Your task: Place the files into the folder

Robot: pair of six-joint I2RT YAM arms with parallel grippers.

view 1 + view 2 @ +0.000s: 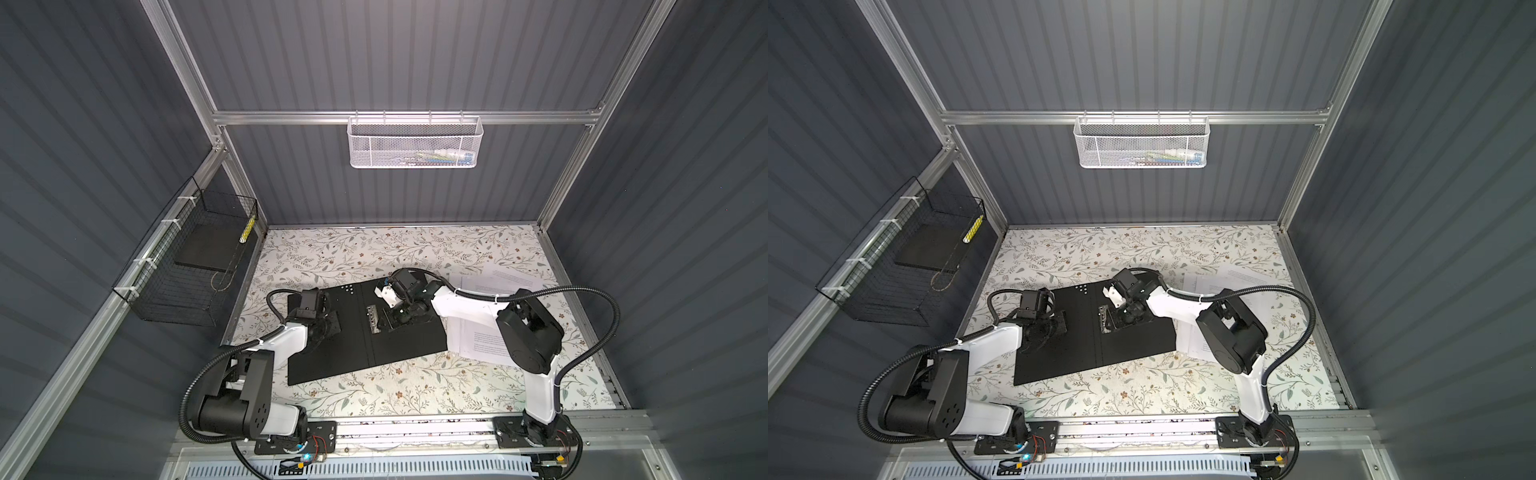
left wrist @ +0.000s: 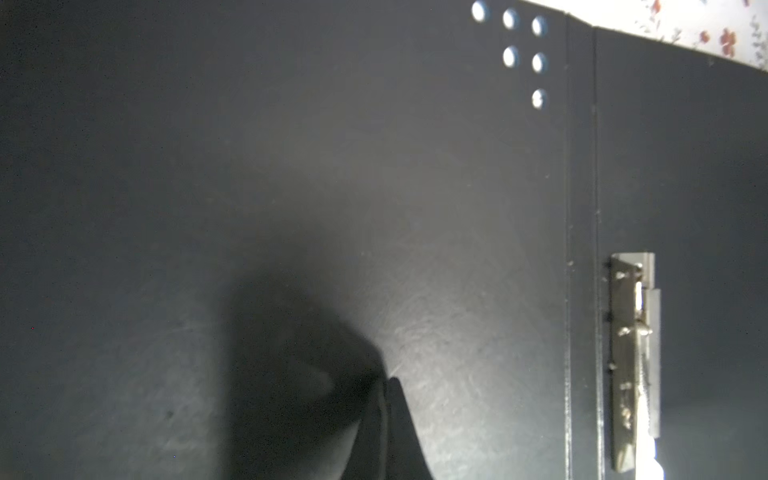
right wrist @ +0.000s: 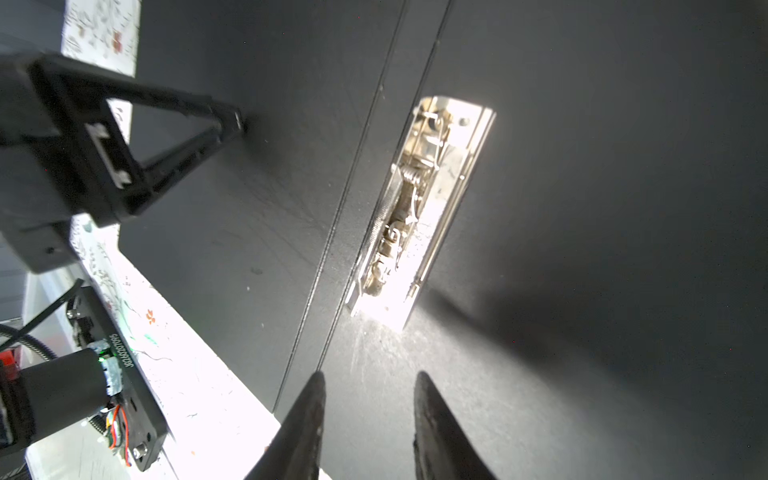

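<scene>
You have the folder (image 1: 332,353) lying open, black inside up, with the files (image 1: 513,277) just beside its right edge and none in it yet. The step in hand looks like working the metal clip (image 3: 419,208). Your left gripper (image 2: 385,384), jaws clenched on nothing, presses its tip on the left flap. Your right gripper (image 3: 368,376) hangs low near the clip's end, jaws apart and empty. Next you likely need that clip lifted before sheets go under.

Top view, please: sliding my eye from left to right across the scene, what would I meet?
From the left: black wire basket on the wall → left pincer, shut, on the open folder → the folder's metal clip → right pincer, open → printed files.
</scene>
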